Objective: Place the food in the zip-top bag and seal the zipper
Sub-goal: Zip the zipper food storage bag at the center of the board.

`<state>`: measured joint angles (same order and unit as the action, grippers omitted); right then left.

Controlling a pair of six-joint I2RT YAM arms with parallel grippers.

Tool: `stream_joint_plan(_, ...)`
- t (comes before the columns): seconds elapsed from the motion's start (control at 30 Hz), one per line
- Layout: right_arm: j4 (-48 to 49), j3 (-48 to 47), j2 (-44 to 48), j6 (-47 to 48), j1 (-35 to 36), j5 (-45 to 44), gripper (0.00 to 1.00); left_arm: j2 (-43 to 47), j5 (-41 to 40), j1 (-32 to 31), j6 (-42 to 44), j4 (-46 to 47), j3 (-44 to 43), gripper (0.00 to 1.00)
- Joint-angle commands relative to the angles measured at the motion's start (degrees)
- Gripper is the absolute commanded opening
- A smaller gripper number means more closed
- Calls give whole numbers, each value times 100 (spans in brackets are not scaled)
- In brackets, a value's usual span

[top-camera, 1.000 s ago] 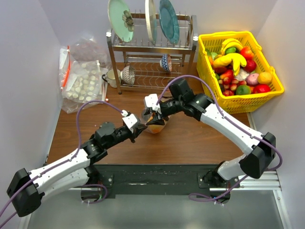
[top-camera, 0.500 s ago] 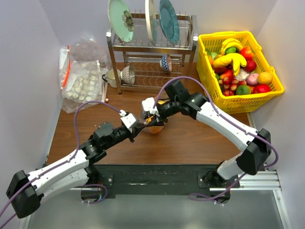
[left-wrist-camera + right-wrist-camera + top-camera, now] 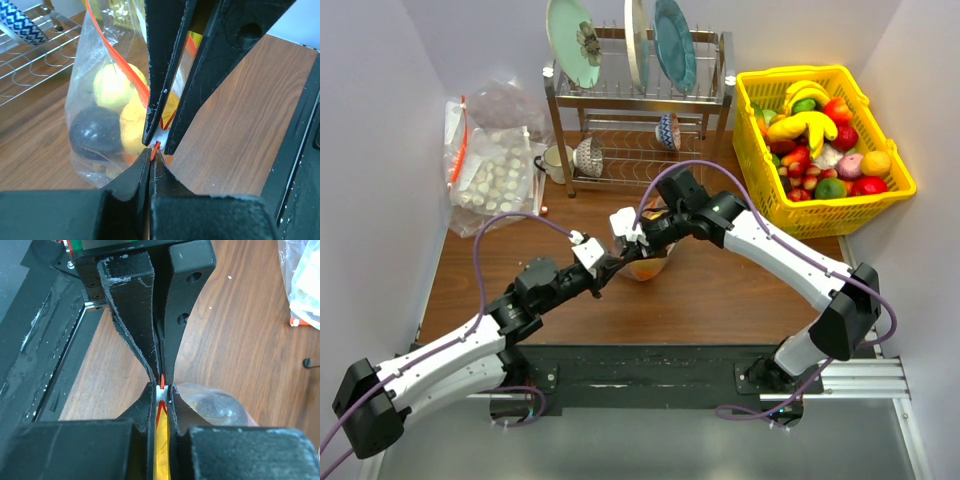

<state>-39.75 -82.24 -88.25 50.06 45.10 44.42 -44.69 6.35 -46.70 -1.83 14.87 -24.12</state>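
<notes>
The food (image 3: 114,89) is already inside the zip-top bag (image 3: 87,150), standing mid-desk (image 3: 230,115). The left gripper (image 3: 151,156) and right gripper (image 3: 161,392) both pinch the zipper (image 3: 155,147); I think the sealing is not finished.

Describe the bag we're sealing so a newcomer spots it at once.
Find the dish rack; just in front of it the left gripper and right gripper meet. The zip-top bag sits there, pinched by its orange-red zipper, holding yellow and dark fruit, unlike the far-left bags of white lumps.
</notes>
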Motion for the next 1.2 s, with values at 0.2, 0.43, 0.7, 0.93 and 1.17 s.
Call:
stream_joint_plan(0.2,-358,-293,-8,100,16,-443,0,697,-1353,-6,-81,139,56,0)
stream_joint_plan(0.43,-393,-293,27,-102,7,-829,0,997,-2427,309,-432,-511,-49,0)
stream_joint_plan(0.7,-210,14,299,-558,-370,-821,0,1410,-2560,1180,-916,-1065,-251,0)
stream_joint_plan(0.93,63,672,958,-1165,-792,-909,0,1156,-2823,1374,-749,-1469,-725,0)
stream_joint_plan(1.17,503,1499,1854,-1736,-1170,-1260,0,988,-2894,1418,-609,-1461,-936,0)
